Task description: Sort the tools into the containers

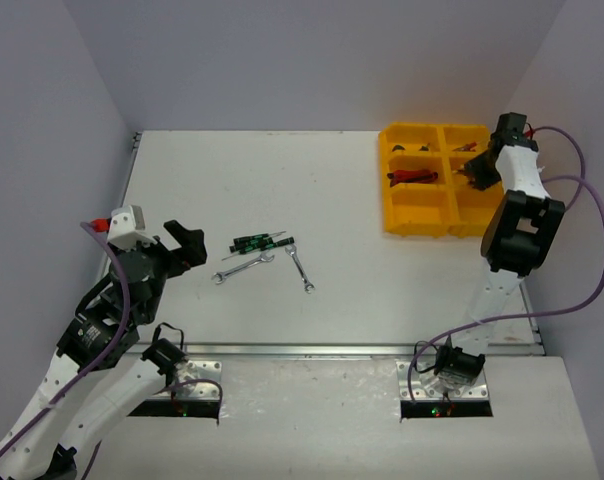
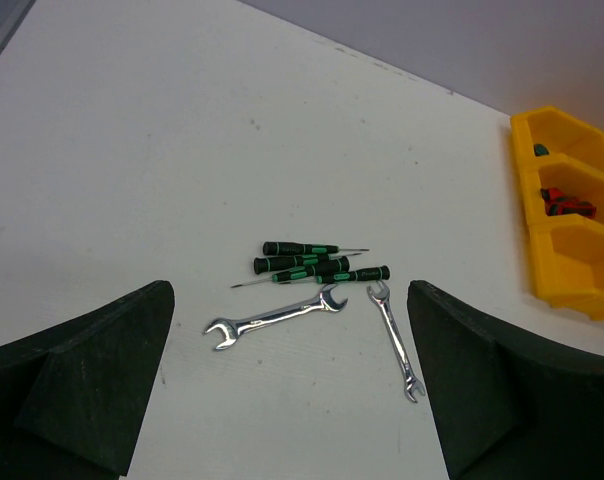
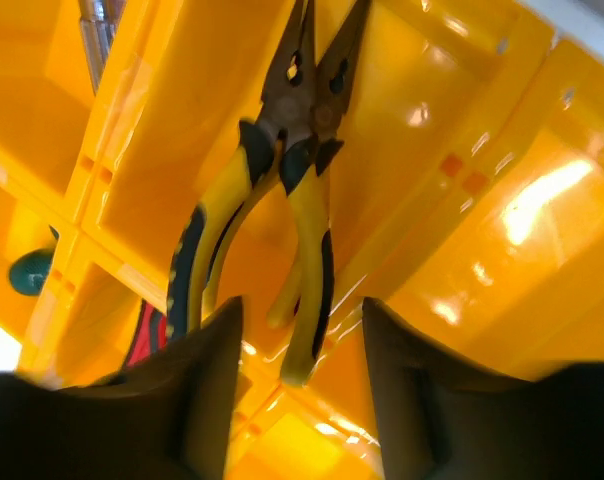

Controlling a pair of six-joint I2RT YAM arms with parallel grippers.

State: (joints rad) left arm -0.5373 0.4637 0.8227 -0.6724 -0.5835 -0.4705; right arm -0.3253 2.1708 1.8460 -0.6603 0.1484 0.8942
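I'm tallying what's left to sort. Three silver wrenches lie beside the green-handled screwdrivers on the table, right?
No, two silver wrenches, not three, lie beside the green-handled screwdrivers on the table; the left wrist view shows them clearly.

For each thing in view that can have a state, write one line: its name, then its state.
left gripper: jaws open, empty
right gripper: jaws open, over pliers
pliers: lying in tray, ungripped
cutters: lying in tray
screwdrivers: clustered on table
wrenches: flat on table
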